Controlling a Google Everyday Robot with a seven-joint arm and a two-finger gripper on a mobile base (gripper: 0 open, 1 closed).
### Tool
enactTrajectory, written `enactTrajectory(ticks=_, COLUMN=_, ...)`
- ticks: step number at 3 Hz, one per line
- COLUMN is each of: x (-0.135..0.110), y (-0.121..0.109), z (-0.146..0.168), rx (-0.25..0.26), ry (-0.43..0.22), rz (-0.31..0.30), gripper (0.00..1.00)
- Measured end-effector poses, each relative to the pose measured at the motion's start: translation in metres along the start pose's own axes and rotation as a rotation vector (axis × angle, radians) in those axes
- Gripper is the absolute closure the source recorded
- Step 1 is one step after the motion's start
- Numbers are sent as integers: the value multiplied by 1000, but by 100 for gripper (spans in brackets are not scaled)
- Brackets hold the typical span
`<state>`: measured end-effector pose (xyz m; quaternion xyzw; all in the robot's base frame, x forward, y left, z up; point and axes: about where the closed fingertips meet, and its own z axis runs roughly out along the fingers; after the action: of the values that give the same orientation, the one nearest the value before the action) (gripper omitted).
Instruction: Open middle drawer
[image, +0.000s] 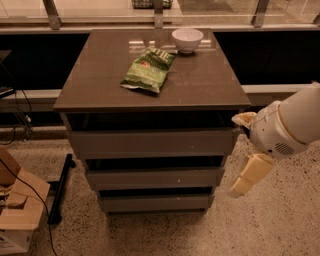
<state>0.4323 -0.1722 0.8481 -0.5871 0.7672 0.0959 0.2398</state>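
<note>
1. While hanging just right of the cabinet (150, 102), pointing the gripper (249, 176) down and left, level with the middle drawer (152, 178).
2. Hovering near that drawer's right end; gripper wide open.
3. Sitting between the top drawer (150, 143) and the bottom drawer (156, 203), showing a dark gap above its front.
4. Lying on top: bag (148, 70), with bowl (187, 40) standing behind.

High frontal view, pincer (236, 156) lower right
</note>
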Motion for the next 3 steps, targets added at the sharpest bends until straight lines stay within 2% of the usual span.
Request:
enactTrajectory(ticks=1, x=16, y=-15, z=52, rx=-68, ry=-77, rz=40, gripper=0)
enactTrajectory(ticks=2, x=16, y=-15, z=52, rx=-66, ry=-78, rz=43, gripper=0)
enactTrajectory(ticks=3, x=21, y=-16, z=64, rx=-10, ry=-104, rz=111, gripper=0)
